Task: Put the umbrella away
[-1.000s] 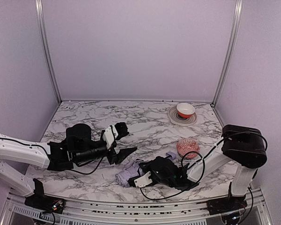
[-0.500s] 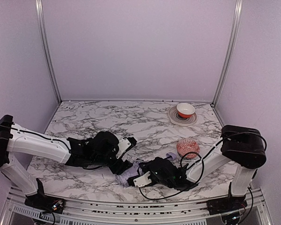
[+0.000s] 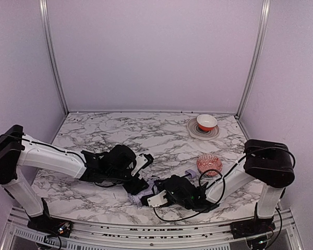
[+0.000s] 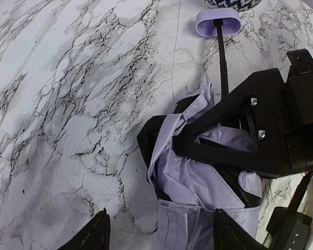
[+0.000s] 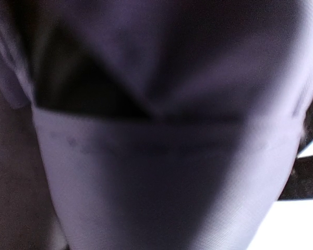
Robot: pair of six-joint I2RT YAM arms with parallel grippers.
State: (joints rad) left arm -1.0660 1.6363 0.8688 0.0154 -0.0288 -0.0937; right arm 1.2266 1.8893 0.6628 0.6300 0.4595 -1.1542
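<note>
Though blurred right-wrist — umbrella (image 4: 198, 182) crisp left-wrist.

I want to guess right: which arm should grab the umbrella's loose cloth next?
Left, probably. The left gripper hangs open just above the umbrella and its loose cloth, while the right gripper is busy, clamped on it.

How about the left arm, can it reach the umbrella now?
Probably yes: the left gripper hangs open over the umbrella, with nothing between them. The right gripper grips it from the opposite side.
</note>
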